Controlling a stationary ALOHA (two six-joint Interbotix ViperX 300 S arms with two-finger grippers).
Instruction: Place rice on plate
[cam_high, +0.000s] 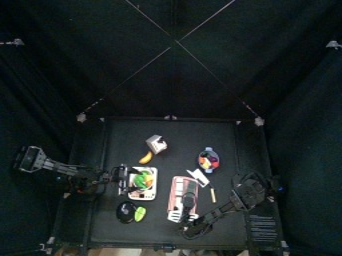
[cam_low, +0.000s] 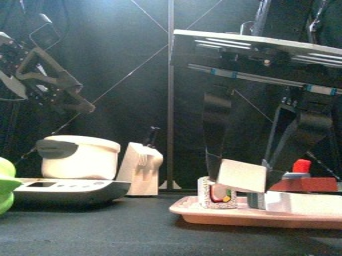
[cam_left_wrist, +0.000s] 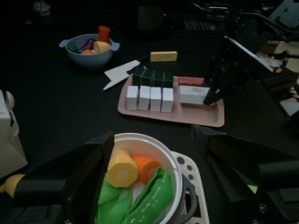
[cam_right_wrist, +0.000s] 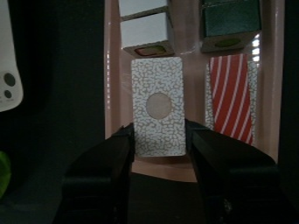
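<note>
My right gripper (cam_right_wrist: 162, 149) hangs low over the pink tray (cam_right_wrist: 194, 61), jaws closed on a packet. Directly between and just ahead of my jaws is a speckled white packet (cam_right_wrist: 156, 107) w/ an oval window, held tilted just above the tray. Just beside it: a red striped packet (cam_right_wrist: 232, 94). Beyond those, small boxes (cam_right_wrist: 147, 33) in a row. My left gripper (cam_left_wrist: 149, 188) hovers open over a white bowl (cam_left_wrist: 181, 171) of toy veg: green, orange, yellow pieces. Ahead of it sits the same tray (cam_left_wrist: 176, 115), and farther off a blue bowl (cam_left_wrist: 82, 45) of small items. Can't tell which item is the rice, nor see a plate for sure.
</note>
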